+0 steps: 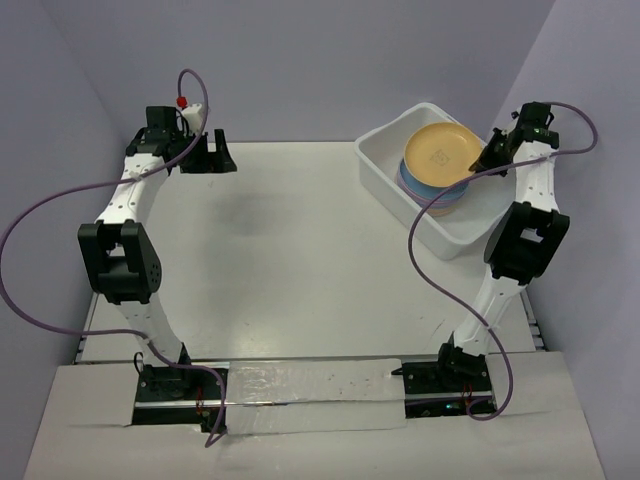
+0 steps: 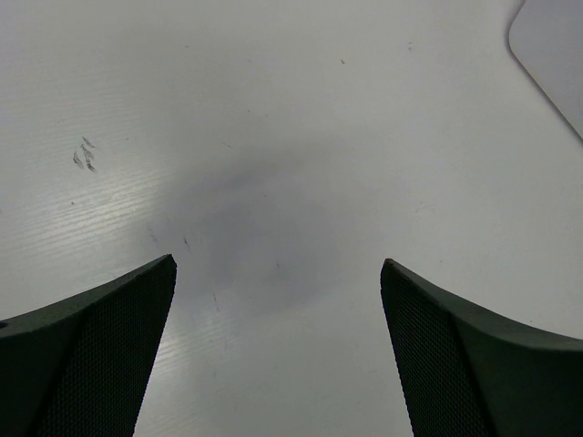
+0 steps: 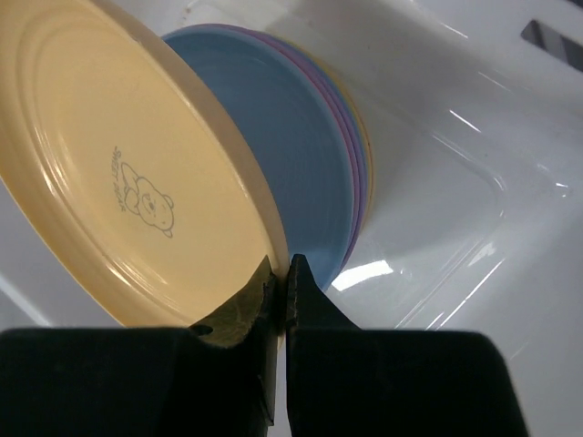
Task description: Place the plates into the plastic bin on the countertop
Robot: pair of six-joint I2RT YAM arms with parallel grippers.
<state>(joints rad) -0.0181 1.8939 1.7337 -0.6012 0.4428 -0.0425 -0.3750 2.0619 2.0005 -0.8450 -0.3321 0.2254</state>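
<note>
Right wrist view, nearest first: the right end effector (image 3: 284, 273) is clamped on the near rim of the yellow plate (image 3: 118, 173), its pads pinching the edge with almost no gap. The plate hangs tilted rather than level, with its printed face in full view.

Just beyond it sits the stack (image 3: 319, 164) already in the bin (image 3: 455, 182), a blue plate on top and purple and yellow rims showing beneath. From above, the held plate overlaps the stack but looks shifted toward the bin's far corner, not centred.

The step in hand is most likely setting this plate on the pile. To do it well:
- Roll the wrist until the plate lies flat.
- Bring its centre over the blue plate's centre.
- Lower until the far rim touches, then let the near rim follow.
- Part the pads only once the plate's weight is on the stack; a release from height or at this tilt could send it sliding against the bin wall.
- Draw the fingers back and up, since the wall stands close on that side.

Farther off, across the counter (image 1: 300, 260), the left end effector (image 1: 210, 155) hangs at the far left corner with its jaws wide apart and nothing between them. It is well apart from the bin and has no need to move.
</note>
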